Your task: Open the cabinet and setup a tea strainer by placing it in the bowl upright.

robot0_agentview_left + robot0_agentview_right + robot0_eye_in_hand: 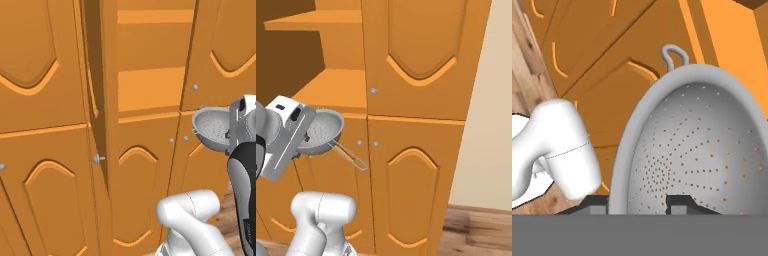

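Nearest the cameras, the white arm bends up from the base and carries the claw [306, 136] out in front of the cabinet, wrist turned so the hand lies roughly sideways at about the height of the lower shelf. The claw is clenched on the tea strainer [322, 132]: in the hand view its two dark fingertips [684, 204] sit either side of the thick rim of the tea strainer [697, 145], one outside the wall and one inside. The strainer is held in the air, roughly upright, so its perforated hollow faces mostly up, in view of the left base camera, where the tea strainer [214, 127] shows just left of the hand. A thin wire handle [348, 154] slants down and away from it, ending in a loop close to the lower doors but apart from them. Behind the strainer stands the cabinet [95, 115], its tall door swung out toward the robot and seen edge-on, the small silver knob [98, 158] sticking out from that edge. The opening beside it shows bare wooden shelves [150, 87], with free room between the door edge and the held strainer. To the right, shut doors [421, 60] run to a pale wall [491, 125], and wooden floor [481, 230] lies below.
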Available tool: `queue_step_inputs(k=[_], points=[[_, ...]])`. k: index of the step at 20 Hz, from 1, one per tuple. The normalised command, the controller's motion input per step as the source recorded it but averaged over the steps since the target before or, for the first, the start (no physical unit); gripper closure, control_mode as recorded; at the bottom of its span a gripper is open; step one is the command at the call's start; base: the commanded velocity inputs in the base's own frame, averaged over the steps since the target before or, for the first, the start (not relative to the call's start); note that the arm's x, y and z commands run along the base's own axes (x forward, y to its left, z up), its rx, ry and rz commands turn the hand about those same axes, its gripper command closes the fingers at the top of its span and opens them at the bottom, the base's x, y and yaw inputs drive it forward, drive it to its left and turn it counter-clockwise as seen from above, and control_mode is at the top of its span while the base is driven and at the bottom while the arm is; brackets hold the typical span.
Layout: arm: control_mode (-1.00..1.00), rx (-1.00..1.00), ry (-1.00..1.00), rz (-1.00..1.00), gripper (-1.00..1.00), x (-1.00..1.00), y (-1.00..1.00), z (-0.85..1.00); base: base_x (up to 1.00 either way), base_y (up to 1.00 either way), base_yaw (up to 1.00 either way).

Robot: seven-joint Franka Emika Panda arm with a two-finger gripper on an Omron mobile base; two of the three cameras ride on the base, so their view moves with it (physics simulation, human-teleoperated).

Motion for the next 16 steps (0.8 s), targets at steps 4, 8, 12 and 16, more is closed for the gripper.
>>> queue_step_inputs(k=[4, 8, 12, 16], points=[[1.00, 0.00, 0.00, 0.00, 1.00, 0.00, 0.00, 0.00, -0.01, -0.96, -0.49], [1.00, 0.00, 0.00, 0.00, 1.00, 0.00, 0.00, 0.00, 0.00, -0.99, -0.67], [1.00, 0.00, 0.00, 0.00, 1.00, 0.00, 0.00, 0.00, 0.00, -0.45, -0.85], [1.00, 0.00, 0.00, 0.00, 1.00, 0.00, 0.00, 0.00, 0.00, -0.01, -0.99]])
